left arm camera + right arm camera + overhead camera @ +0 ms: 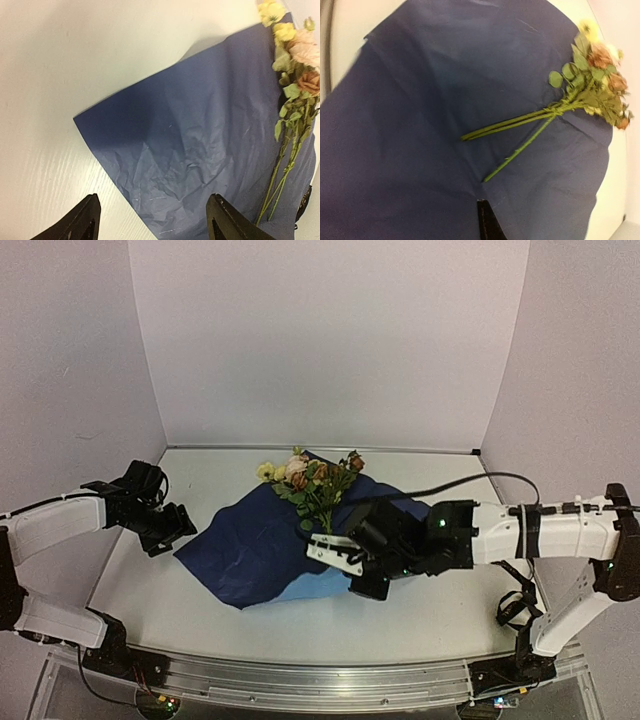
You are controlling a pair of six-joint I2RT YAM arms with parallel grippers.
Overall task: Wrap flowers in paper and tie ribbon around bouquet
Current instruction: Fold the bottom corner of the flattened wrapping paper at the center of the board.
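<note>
Flowers (312, 480) on paper (250, 550), stems (322, 515) half-hidden; left fingers (80, 222) spread, right fingers (487, 222) pressed together.

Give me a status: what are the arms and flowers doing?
Left gripper open, empty, at edge of paper. Right gripper shut over paper near stems. Flowers lie unwrapped on paper. Nothing blocking.

The paper (255, 545) is dark blue on top, with crinkly lines in it. One small part at the front is light blue. The flowers (312, 478) are yellow, soft pink and rusty orange, with green leaves and thin green stems. The table (440, 615) is white with faint streaky lines like wood. The walls (330, 340) are pale grey-purple. The left arm (55, 525) and the right arm (560, 530) are white with black parts. The right arm has tiny green lights. A black cable (450, 480) curves over it.
</note>
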